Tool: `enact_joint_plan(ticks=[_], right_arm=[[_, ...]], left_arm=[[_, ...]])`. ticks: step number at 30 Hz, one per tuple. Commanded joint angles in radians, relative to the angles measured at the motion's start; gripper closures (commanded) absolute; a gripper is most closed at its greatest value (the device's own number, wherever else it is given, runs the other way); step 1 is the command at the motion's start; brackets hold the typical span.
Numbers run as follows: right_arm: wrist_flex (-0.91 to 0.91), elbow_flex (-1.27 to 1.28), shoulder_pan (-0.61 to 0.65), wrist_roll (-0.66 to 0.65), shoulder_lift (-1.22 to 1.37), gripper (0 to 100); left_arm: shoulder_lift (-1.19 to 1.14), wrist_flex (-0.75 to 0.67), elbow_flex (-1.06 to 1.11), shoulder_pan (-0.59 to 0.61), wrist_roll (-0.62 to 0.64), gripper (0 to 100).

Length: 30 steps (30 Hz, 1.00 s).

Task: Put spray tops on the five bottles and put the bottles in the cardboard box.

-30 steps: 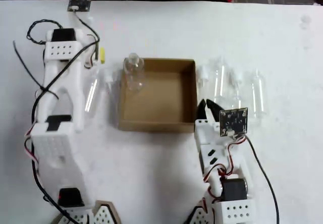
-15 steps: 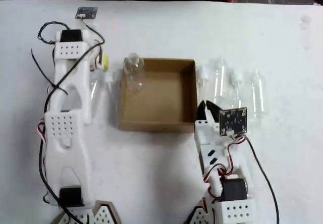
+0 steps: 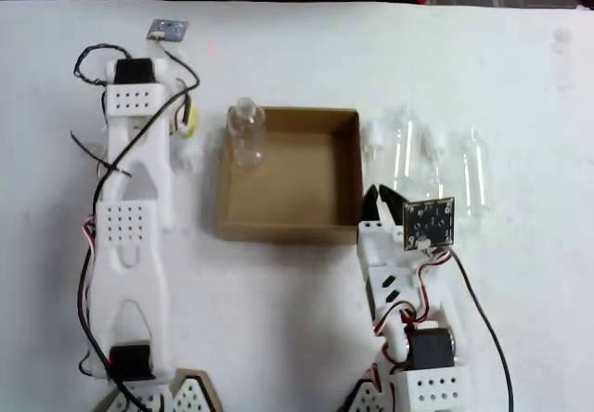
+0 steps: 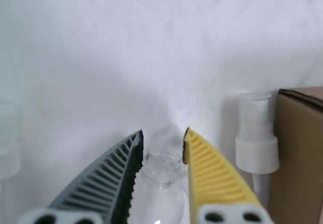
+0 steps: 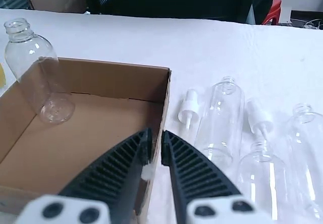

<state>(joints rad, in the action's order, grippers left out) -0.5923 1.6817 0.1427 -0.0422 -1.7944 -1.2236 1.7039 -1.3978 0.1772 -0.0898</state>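
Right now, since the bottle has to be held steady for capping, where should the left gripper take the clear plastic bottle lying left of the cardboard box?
I'd take the clear plastic bottle across its round body just behind the neck, coming down from above. It lies flat on the white table, sides free, and the open left gripper has a finger on each side of it.

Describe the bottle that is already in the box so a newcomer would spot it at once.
Find the cardboard box in the middle of the table, between the two arms. A clear bottle stands in its far corner on the left arm's side. Unlike the bottles lying on the table right of the box, it is upright, inside the box, with no spray top.
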Motion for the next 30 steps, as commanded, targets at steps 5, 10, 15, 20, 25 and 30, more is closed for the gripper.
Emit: enact_joint_plan(ticks=[5, 10, 15, 20, 25, 30], right_arm=[[-0.005, 0.009, -0.012, -0.008, -0.004, 97.7], [-0.005, 0.009, -0.013, -0.008, -0.004, 97.7], [-0.005, 0.009, -0.013, -0.008, -0.004, 97.7], [-0.005, 0.009, -0.013, -0.008, -0.004, 97.7], [-0.005, 0.009, -0.013, -0.008, -0.004, 97.7], [-0.005, 0.009, -0.013, -0.008, -0.004, 97.7]], left_arm=[[0.004, 0.074, -0.149, 0.031, -0.014, 91], [0.007, 0.078, -0.17, 0.035, -0.017, 91], [0.008, 0.083, -0.193, 0.028, -0.014, 91], [0.008, 0.074, -0.203, 0.025, -0.018, 91], [-0.002, -0.009, -0.193, 0.081, -0.02, 86], [0.007, 0.026, -0.201, 0.122, -0.02, 80]])
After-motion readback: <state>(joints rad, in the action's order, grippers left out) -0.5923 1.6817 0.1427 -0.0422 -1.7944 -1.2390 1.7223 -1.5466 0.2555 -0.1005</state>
